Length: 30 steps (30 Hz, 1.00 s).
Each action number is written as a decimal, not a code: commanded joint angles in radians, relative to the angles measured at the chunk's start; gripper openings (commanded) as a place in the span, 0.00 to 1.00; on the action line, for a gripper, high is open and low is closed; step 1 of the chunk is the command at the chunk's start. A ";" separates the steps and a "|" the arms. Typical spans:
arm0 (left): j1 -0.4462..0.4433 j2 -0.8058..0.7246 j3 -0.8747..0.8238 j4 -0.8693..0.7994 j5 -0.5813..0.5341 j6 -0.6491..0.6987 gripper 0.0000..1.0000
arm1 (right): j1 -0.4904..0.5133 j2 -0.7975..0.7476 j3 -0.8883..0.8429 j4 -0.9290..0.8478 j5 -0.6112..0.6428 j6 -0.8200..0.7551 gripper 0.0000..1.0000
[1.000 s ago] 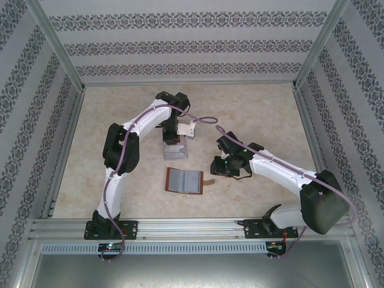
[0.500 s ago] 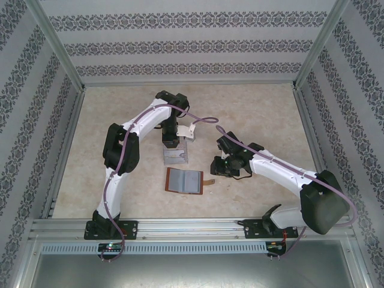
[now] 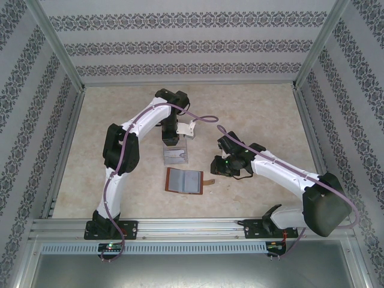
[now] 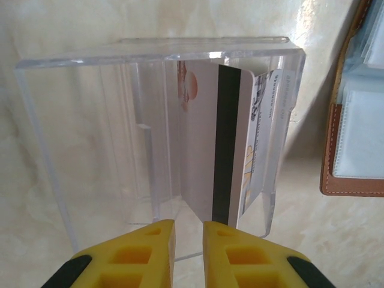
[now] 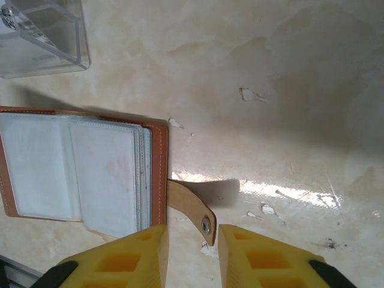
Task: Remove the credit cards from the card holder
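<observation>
Your left gripper [image 4: 188, 225] has its yellow fingers narrowly parted with nothing between them. Their tips hang just short of the bottom edge of the credit cards [image 4: 225, 138]. The cards stand on edge in the right-hand end of the clear tray [image 4: 60, 120], the front one showing its dark stripe.

Your right gripper [image 5: 193, 231] is partly open low over the table [image 5: 288, 90]. The snap end of the strap tab [image 5: 189, 204] lies on the table below, and neither finger touches it. The card holder [image 5: 90, 168] lies spread open just beside that gripper, between the tray and the arm bases, with its pale pockets up.

The step in hand looks like the drop-off of a card into the tray. Whether any pocket has a card left is too hard to read. If one does, the next move calls for lifting the left gripper clear of the tray wall and crossing to the holder. Then pinch a card edge while the right side steadies the strap.
</observation>
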 commanded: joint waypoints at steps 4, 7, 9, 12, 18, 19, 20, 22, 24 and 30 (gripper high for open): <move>0.012 -0.001 0.054 -0.053 0.098 0.019 0.21 | -0.013 -0.027 -0.016 -0.011 0.022 0.013 0.30; 0.010 -0.010 0.047 -0.060 0.166 0.030 0.23 | -0.013 -0.022 -0.013 -0.009 0.018 0.012 0.30; 0.009 -0.001 0.044 -0.066 0.171 0.029 0.23 | -0.012 -0.017 -0.010 -0.010 0.016 0.012 0.30; 0.009 0.020 0.041 -0.073 0.168 0.027 0.24 | -0.012 -0.015 -0.010 -0.008 0.015 0.011 0.30; 0.009 0.053 0.036 -0.077 0.188 0.023 0.24 | -0.012 -0.014 -0.010 -0.009 0.015 0.010 0.30; 0.010 0.058 0.036 -0.079 0.187 0.022 0.24 | -0.013 -0.013 -0.010 -0.009 0.016 0.010 0.30; 0.010 0.063 0.036 -0.080 0.187 0.022 0.24 | -0.014 -0.013 -0.010 -0.009 0.015 0.011 0.30; 0.010 0.072 0.035 -0.082 0.186 0.021 0.24 | -0.012 -0.013 -0.010 -0.007 0.015 0.010 0.30; 0.010 0.079 0.033 -0.085 0.186 0.021 0.24 | -0.012 -0.013 -0.008 -0.008 0.012 0.011 0.30; 0.010 0.091 0.036 -0.090 0.180 0.021 0.19 | -0.014 -0.013 -0.005 -0.012 0.014 0.007 0.30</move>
